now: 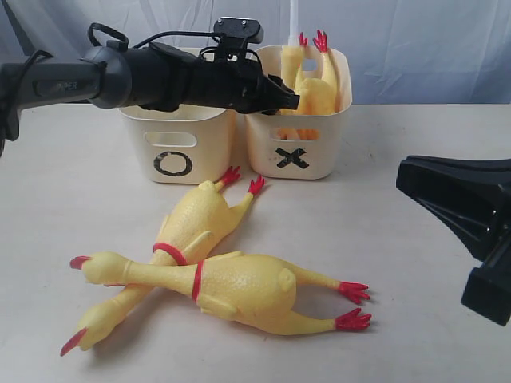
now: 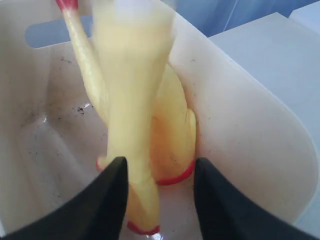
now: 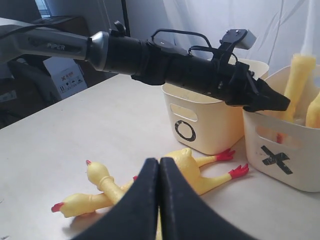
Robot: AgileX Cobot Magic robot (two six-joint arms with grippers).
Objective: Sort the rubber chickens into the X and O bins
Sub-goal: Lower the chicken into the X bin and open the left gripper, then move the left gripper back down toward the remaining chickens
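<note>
Reaching over the X bin (image 1: pixel 338 120) rim, the left gripper (image 1: pixel 291 100) is seen; two chickens (image 1: pixel 239 287) lie crossed on open table (image 1: pixel 64 191). By left wrist, its jaws are parted around a chicken (image 2: pixel 131 100) inside the bin. By right wrist, the right gripper (image 3: pixel 159 170) is closed, empty.

Robot lab or test room, plain cream table (image 1: pixel 415 263), pale curtain backdrop (image 1: pixel 415 48), two cream bins nearby

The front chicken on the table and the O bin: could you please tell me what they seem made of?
Front chicken: likely soft rubber or vinyl, matte yellow, pimpled skin, red band. O bin: probably rigid moulded plastic, smooth cream, rounded corners, cut handle slot.
</note>
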